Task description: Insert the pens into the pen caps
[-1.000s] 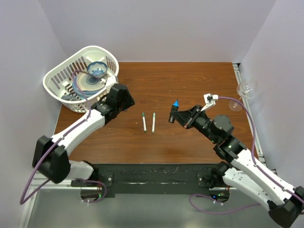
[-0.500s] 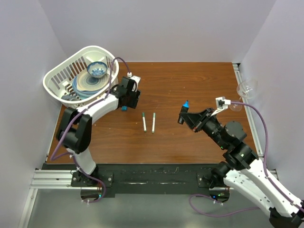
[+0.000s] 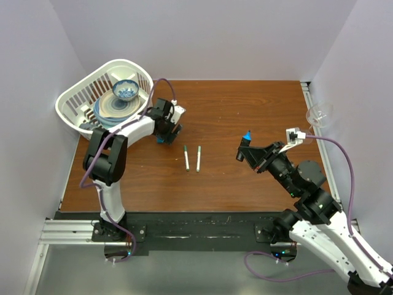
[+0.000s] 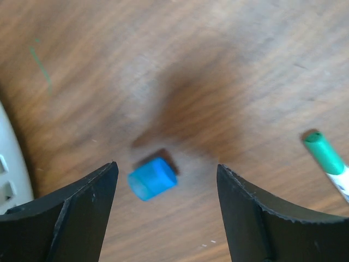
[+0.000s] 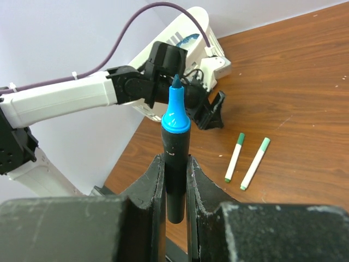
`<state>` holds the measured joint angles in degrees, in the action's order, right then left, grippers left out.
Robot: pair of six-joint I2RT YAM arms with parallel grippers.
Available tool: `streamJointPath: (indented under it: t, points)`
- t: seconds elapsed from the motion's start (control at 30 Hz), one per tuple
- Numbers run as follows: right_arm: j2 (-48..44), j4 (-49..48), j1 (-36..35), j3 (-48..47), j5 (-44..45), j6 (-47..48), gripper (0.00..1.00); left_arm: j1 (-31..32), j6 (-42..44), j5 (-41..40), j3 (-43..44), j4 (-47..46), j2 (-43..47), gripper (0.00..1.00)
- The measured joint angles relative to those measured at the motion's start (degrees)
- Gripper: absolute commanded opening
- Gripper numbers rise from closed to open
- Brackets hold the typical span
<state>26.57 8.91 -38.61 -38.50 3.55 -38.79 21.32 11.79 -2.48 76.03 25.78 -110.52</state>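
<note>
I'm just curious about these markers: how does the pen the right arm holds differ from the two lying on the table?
Colour: the held pen has a dark body and blue tip; the two green-ended pens have white bodies. Pose: the held pen is clamped in the right gripper, tip out, raised in the air; the green-ended pens lie flat, side by side, ungripped. Both are slim markers.

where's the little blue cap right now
The small blue plastic cap lies on the brown wooden table between the open fingers of the left gripper, on the left in the top view, beside the white plastic basket.
</note>
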Motion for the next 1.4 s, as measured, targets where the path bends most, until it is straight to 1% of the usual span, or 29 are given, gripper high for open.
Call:
streamJointPath:
  t: [0.2,0.33,0.67,0.73,0.77,0.87,1.03,1.3,1.4]
  points:
    - [-0.02,0.98,0.0,-0.17,0.46,0.37,0.0,-2.49,1.51,1.99,1.25,0.15,-1.68,0.77]
    - [-0.02,1.01,0.0,-0.17,1.03,0.46,0.0,-2.6,2.27,2.82,1.25,0.63,-2.25,0.77]
    - [-0.61,1.57,0.0,-0.17,2.01,0.7,0.0,-2.56,2.49,4.63,0.76,1.77,-1.97,0.7]
    - [-0.83,1.92,0.0,-0.17,2.05,0.7,0.0,-2.56,2.45,4.81,-0.15,1.84,-1.33,0.68]
    - [-0.87,1.99,0.0,-0.17,2.08,0.7,0.0,-2.56,2.36,5.01,-1.07,2.03,-0.63,0.66]
    - [-0.87,2.34,0.0,-0.17,2.12,0.7,0.0,-2.56,2.25,5.46,-2.64,2.45,0.52,0.64]
    - [-0.9,2.86,0.0,-0.17,2.12,0.7,0.0,-2.56,2.16,6.4,-4.37,2.89,1.79,0.64]
    - [-2.27,3.67,0.0,-0.17,2.27,0.7,0.0,-2.56,0.98,5.55,-4.7,1.31,1.99,0.65]
    - [-2.6,3.96,0.0,-0.17,2.84,0.72,0.0,-2.56,0.98,5.01,-4.68,0.28,1.79,0.63]
